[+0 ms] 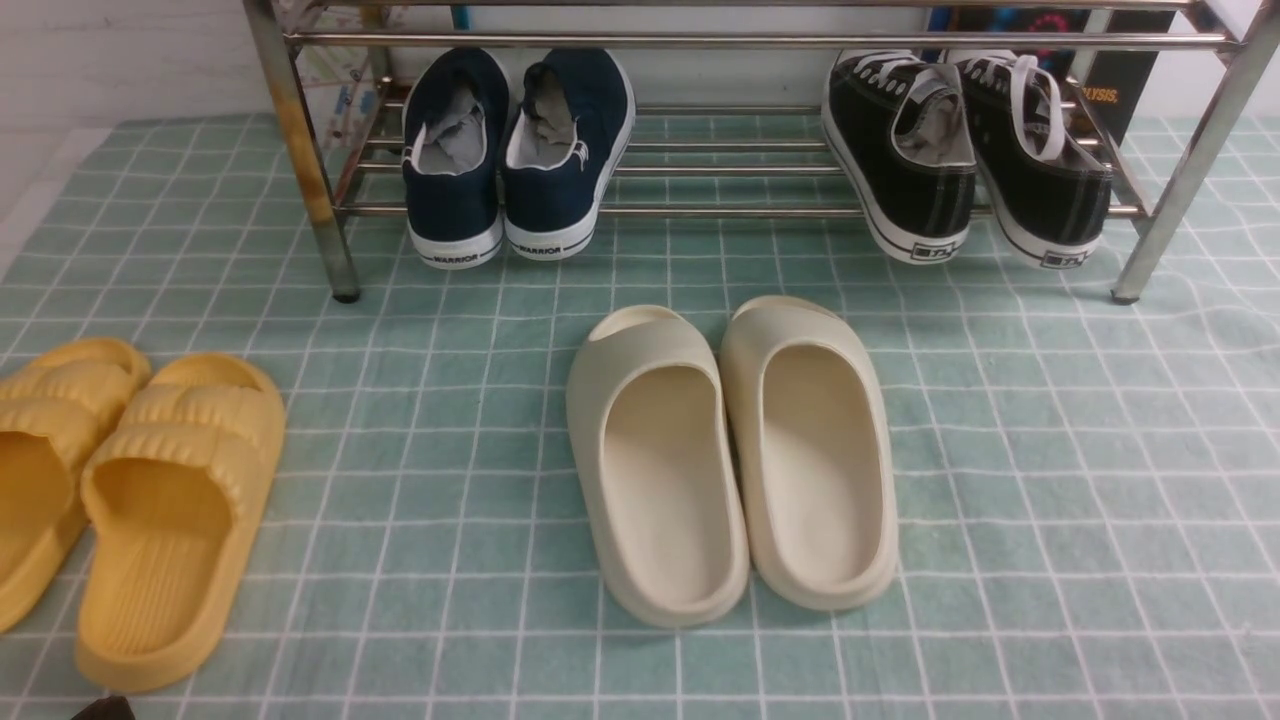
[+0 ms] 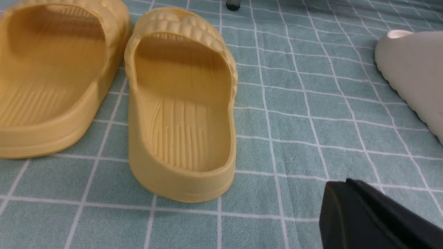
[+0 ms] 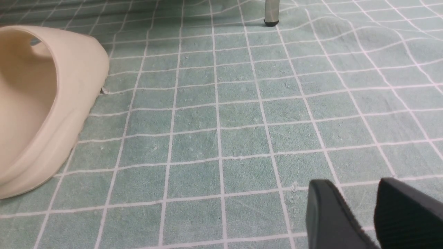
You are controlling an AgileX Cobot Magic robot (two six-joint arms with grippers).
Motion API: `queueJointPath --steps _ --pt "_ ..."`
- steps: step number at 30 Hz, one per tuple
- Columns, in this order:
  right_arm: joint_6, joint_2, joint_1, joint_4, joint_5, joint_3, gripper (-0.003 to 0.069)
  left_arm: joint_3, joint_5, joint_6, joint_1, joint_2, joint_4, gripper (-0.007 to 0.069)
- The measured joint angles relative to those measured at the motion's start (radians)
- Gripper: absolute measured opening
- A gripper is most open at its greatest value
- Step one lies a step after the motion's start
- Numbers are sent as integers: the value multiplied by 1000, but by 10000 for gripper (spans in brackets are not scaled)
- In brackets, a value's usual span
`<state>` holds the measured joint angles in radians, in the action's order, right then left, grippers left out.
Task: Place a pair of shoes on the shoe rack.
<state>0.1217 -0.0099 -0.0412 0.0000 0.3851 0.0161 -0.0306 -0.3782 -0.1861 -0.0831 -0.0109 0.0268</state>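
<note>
Nearest of all, the left gripper [image 2: 377,218] is seen low over the green checked cloth [image 1: 450,480], but only one dark finger shows, as the gripper is closed, and nothing is seen in it. The right gripper [image 3: 360,214] is also low over the cloth, its two fingers are set a little apart, and nothing is held between them. The yellow slides [image 1: 120,500] are laid near the left gripper, and the cream slides [image 1: 730,460] are laid in the middle, between the two arms. If an arm is moved forward carelessly, a slide could be bumped and pushed into the rack. A wrong pair could also be picked up, because the slides are nearer than anything else. Farther off, the shoe rack [image 1: 300,150] is stood on the cloth, and one leg is stained with rust. The pair of shoes [image 1: 515,150] is already placed on its low shelf at the left, toes in, with the heels hanging just past the front bar. A knock to the rack could make them slip off. The black lace-up sneakers [image 1: 965,150] are kept on the same shelf at the right, well apart from the blue pair. The task looks done.
</note>
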Motion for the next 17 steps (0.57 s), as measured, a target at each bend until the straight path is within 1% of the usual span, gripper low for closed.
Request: queueJointPath --steps 17 --pt "0 0 0 0 0 0 239 0 0 0 0 0 4 5"
